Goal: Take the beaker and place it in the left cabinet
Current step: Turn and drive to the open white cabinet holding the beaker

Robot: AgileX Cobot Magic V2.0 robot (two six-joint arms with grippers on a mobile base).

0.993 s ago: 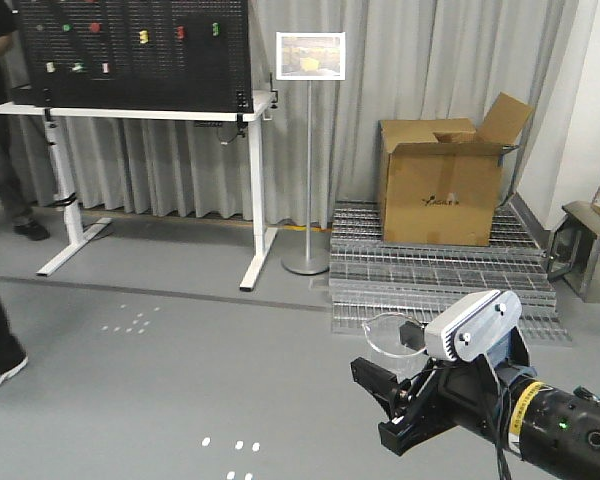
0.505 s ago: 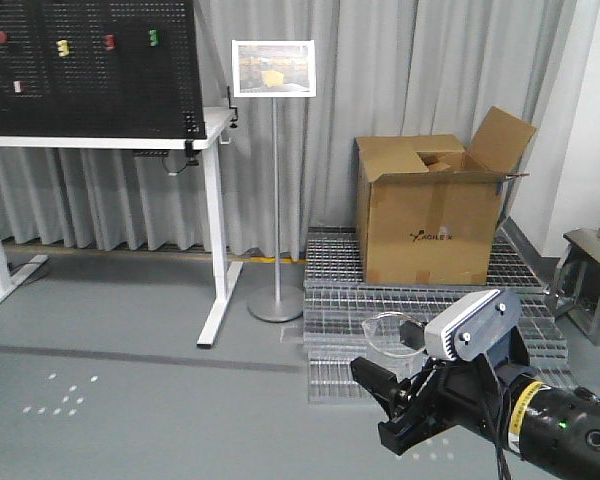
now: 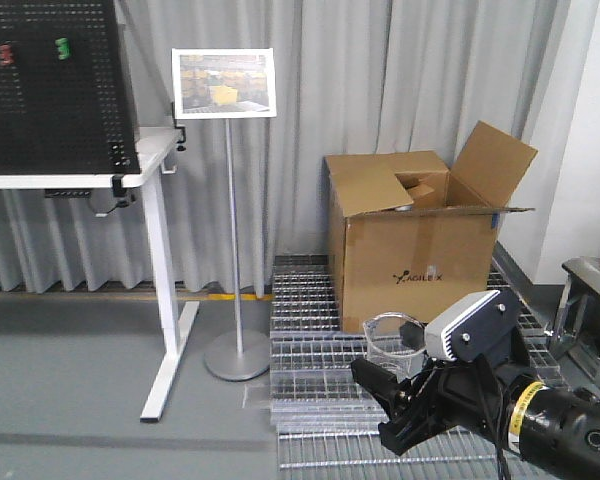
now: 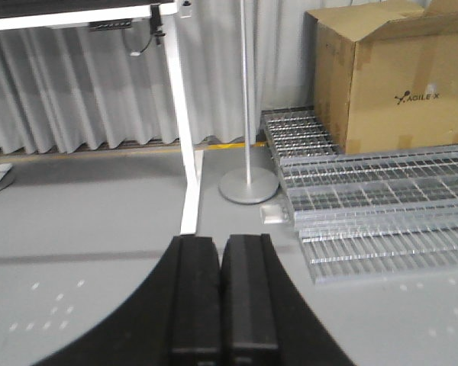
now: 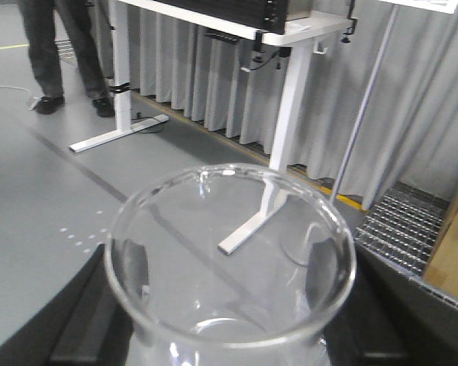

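The beaker [image 3: 389, 336] is clear glass and stands upright between the fingers of my right gripper [image 3: 392, 352], held above the floor at the lower right of the front view. In the right wrist view its round rim and body [image 5: 230, 259] fill the frame, with a black finger on each side; my right gripper [image 5: 230, 313] is shut on it. My left gripper [image 4: 222, 245] shows only in its wrist view, with the black pads pressed together, empty, above the grey floor. The left cabinet is out of view.
An open cardboard box [image 3: 420, 250] sits on metal floor grating [image 3: 310, 340] straight ahead. A sign stand [image 3: 227, 200] and a white desk with a black pegboard [image 3: 50, 90] stand to the left. A grey metal box [image 3: 590, 310] is at right. A person's legs [image 5: 57, 46] are near the desk.
The whole background has slid left and grown larger: desk, sign stand and box all shifted. The right gripper with the beaker keeps its place in the frame.
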